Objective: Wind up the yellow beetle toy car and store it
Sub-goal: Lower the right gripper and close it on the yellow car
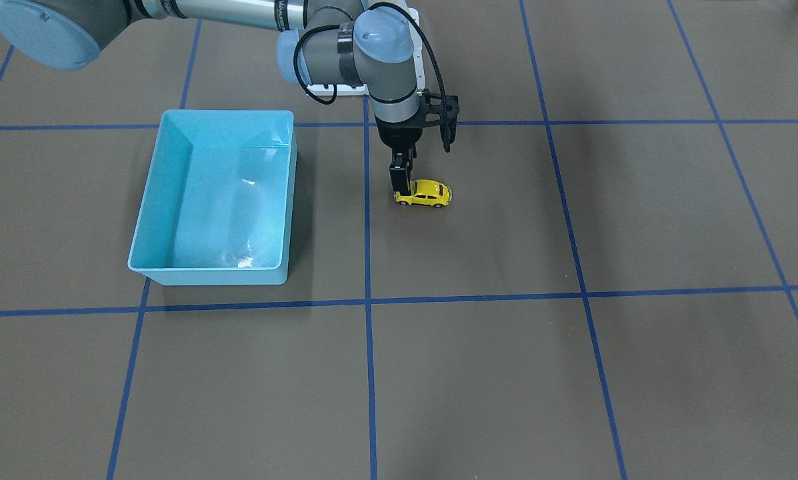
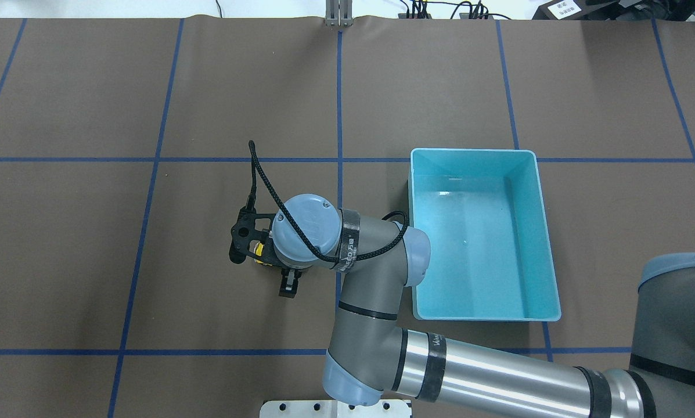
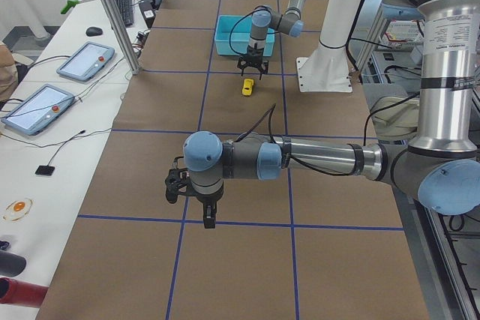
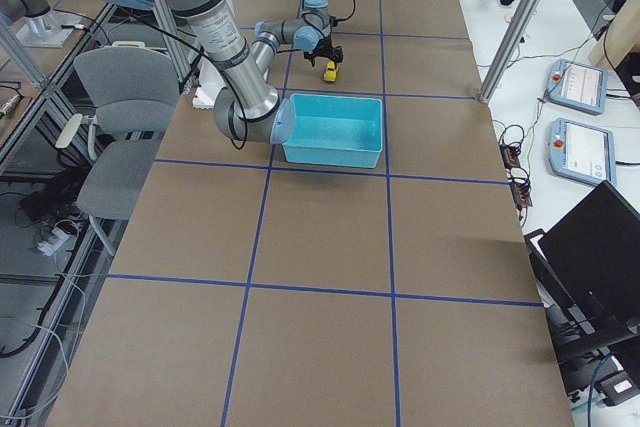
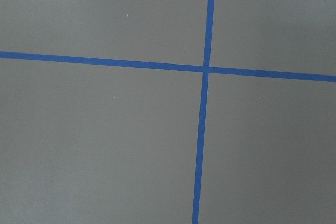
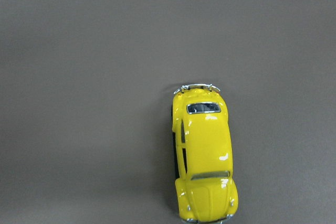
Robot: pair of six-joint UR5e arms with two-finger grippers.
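Observation:
The yellow beetle toy car stands on the brown table mat, right of the light blue bin in the front view. My right gripper hangs straight down over it, open; one black finger stands by the car's end. The right wrist view shows the car from above at the lower right, no fingers on it. In the overhead view the car peeks out under the right wrist. My left gripper shows only in the exterior left view, above bare mat; I cannot tell whether it is open or shut.
The light blue bin is empty and sits about one car's reach to the robot's right of the car. Blue tape lines grid the mat. The left wrist view shows only mat and a tape crossing.

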